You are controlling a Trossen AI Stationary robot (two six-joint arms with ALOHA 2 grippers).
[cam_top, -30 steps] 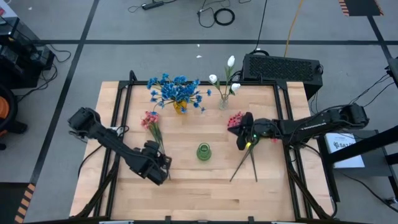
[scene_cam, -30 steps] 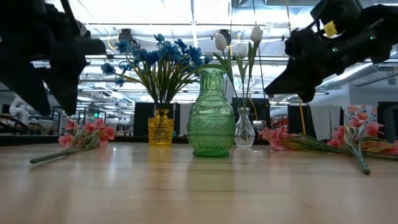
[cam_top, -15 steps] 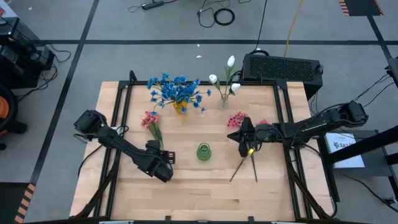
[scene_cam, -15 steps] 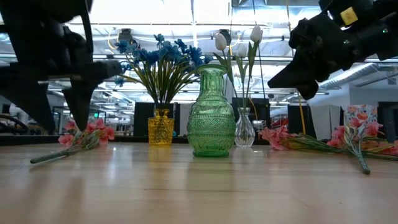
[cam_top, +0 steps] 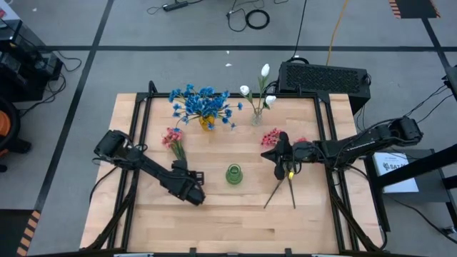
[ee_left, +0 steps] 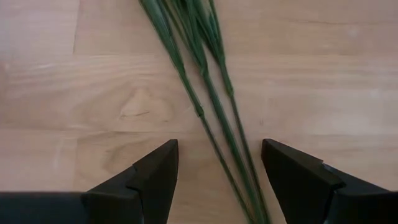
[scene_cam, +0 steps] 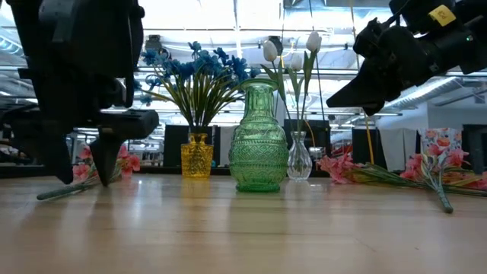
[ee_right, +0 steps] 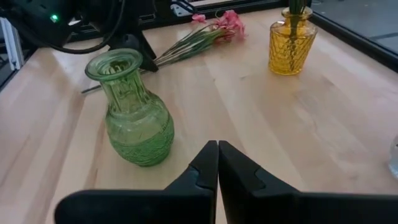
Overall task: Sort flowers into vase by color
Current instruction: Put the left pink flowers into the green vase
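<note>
Nearest the front edge of the pale wooden bench (cam_top: 235, 221), the left pincer (cam_top: 193, 191) hangs low with its 2 dark fingers (ee_left: 155, 177) spread apart, straddling the thin green stems (ee_left: 214, 118) of a loose spray of pink artificial flowers (cam_top: 171, 137); in the left wrist view the stems run between the fingers, which have not closed on them, so nothing is held. These stems look light, thin and springy, probably wire-cored plastic, so they should bend rather than break, but several lie side by side and could roll or slip apart under a squeeze; a hold low on the bundle where the stems converge seems the sound place, leaving the soft blooms untouched. Mid-bench stands the empty ribbed green glass vase (cam_top: 234, 173), narrow at the neck, which looks heavy enough to stay put though it could tip if a stem drags across its rim. To its right the right pincer (cam_top: 283, 161) hovers above the bench with its fingers pressed together on nothing, over a second pile of pink flowers (cam_top: 271, 137) whose long stems (cam_top: 284, 189) reach toward the front. Farther back, a small yellow glass vase (cam_top: 206, 123) carries the blue blooms (cam_top: 203, 103), and beside it a clear glass vase (cam_top: 255, 118) holds 3 white tulip-like buds (cam_top: 265, 70).
</note>
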